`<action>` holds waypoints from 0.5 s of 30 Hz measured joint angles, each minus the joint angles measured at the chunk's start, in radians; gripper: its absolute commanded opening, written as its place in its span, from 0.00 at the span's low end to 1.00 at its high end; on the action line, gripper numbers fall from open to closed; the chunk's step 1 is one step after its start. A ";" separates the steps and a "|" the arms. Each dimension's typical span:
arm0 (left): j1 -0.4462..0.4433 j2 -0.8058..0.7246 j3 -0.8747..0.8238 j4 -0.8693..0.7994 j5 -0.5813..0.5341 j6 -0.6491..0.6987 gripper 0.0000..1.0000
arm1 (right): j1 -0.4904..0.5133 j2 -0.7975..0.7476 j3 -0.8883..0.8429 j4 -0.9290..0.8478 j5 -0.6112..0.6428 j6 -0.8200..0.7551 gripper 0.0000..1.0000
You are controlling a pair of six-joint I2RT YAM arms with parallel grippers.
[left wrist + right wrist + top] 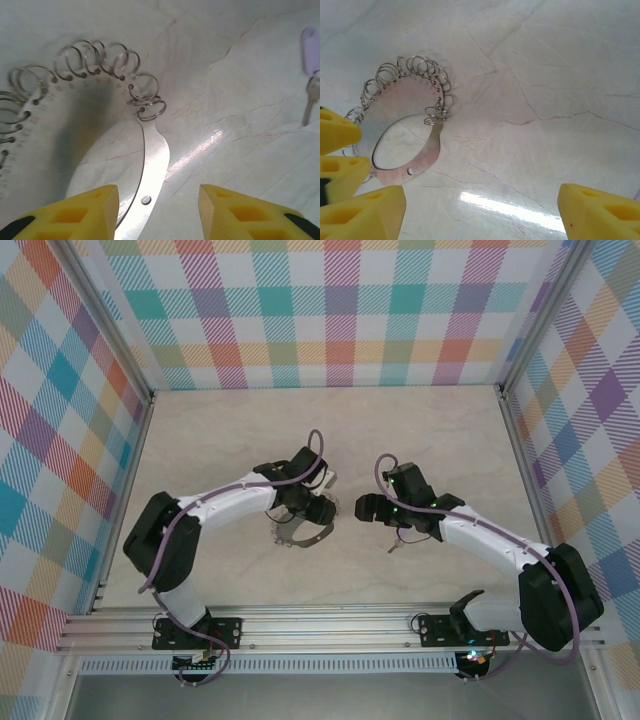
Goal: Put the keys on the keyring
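The keyring (155, 160) is a flat silver hoop lying on the pale marble table, its far rim fringed with small wire rings (95, 57). My left gripper (159, 202) hangs over its plain band, which runs between the yellow fingers (80, 212) close to the left one; the jaws stand apart. The key (311, 47), with a lilac head and a short silver blade, lies off to the right of the ring. My right gripper (480, 215) is wide open above bare table, with the keyring (422, 152) to its left. From above, both grippers (318, 515) (368, 508) face each other near the keyring (300, 537).
Checked fabric walls on a metal frame (150, 400) close in the table on three sides. The left gripper's yellow fingertips (337, 135) show at the left edge of the right wrist view. Bare marble tabletop (330, 430) stretches behind both arms.
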 measured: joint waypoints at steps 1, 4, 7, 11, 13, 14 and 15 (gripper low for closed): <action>-0.003 0.020 0.010 -0.003 0.003 0.002 0.43 | -0.001 -0.002 -0.004 -0.002 0.001 0.001 0.81; -0.007 0.064 0.038 -0.007 0.006 0.005 0.40 | -0.003 -0.008 -0.007 -0.008 0.005 0.001 0.82; -0.014 0.100 0.068 -0.007 0.006 0.010 0.38 | -0.008 -0.013 -0.007 -0.008 0.008 0.001 0.82; -0.026 0.136 0.103 -0.014 0.002 0.024 0.38 | -0.014 -0.014 -0.011 -0.007 0.008 0.001 0.82; -0.028 0.150 0.117 -0.021 -0.002 0.028 0.38 | -0.014 -0.014 -0.019 -0.007 0.008 0.002 0.82; -0.028 0.157 0.123 -0.022 -0.004 0.030 0.37 | -0.014 -0.014 -0.022 -0.008 0.008 0.002 0.82; -0.028 0.165 0.131 -0.022 -0.005 0.032 0.37 | -0.015 -0.014 -0.024 -0.008 0.008 0.002 0.83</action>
